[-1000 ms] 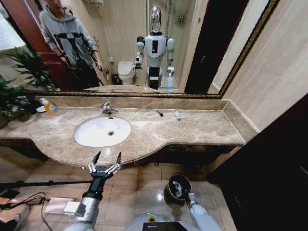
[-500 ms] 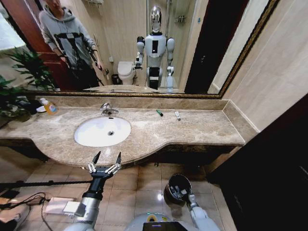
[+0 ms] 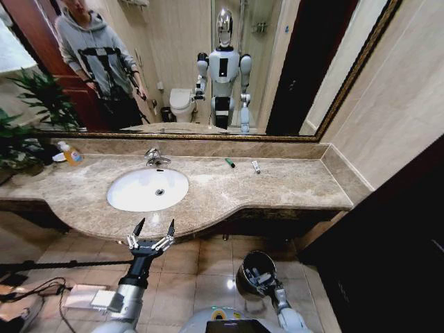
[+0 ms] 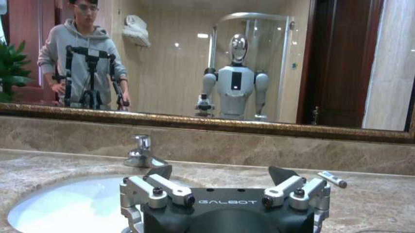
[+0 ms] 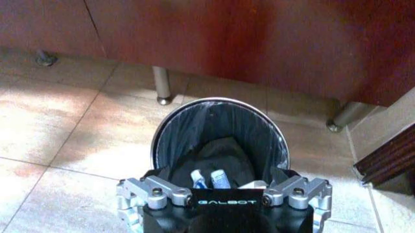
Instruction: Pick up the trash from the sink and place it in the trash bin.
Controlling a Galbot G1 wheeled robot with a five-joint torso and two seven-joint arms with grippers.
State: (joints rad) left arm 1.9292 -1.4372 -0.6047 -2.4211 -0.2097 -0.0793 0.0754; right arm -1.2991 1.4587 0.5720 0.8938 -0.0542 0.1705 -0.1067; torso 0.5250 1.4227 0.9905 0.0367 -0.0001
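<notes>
The right hand (image 5: 224, 190) hangs low over the black trash bin (image 5: 170, 127) on the tiled floor, its fingers spread apart with nothing between them; two white tubes (image 5: 209, 178) with blue marks lie on the black liner just ahead of its fingertips, so this drop looks done. To finish the step well, the hand should rise straight out of the bin's mouth before swinging away, so no finger catches the liner or tips the light bin. The left hand (image 3: 150, 232) waits with fingers wide apart and empty, just short of the marble table edge, with the white sink (image 3: 148, 189) directly beyond it and the chrome faucet (image 4: 143, 153) behind that. The basin itself looks bare. What remains of the trash, a green pen-like stick (image 3: 229, 163) and a small white tube (image 3: 256, 166), lies on the table well off to the right of the left hand, near the back wall. Either piece is small and flat, so I judge it wants a descent from above with fingertips straddling its narrow width.
</notes>
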